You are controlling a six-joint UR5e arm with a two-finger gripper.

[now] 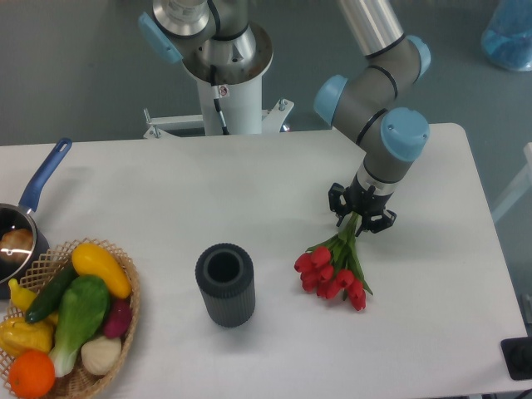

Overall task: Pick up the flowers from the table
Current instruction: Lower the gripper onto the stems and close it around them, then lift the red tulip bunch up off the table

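Gripper (361,218) is down at the stem end of the flowers (335,268), fingers closing around the stems. Flowers lie flat on the table (166,191), right of centre, red heads toward the near edge. Dark ribbed cylinder (224,284) stands to their left.

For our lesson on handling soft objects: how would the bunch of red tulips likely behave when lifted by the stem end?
The flowers would probably droop: the gripper sits at the thin stem end, while the red heads cluster at the far end. They look light, since the stems are slender. The stems may crush or slip under a tight pinch, so they seem fragile.
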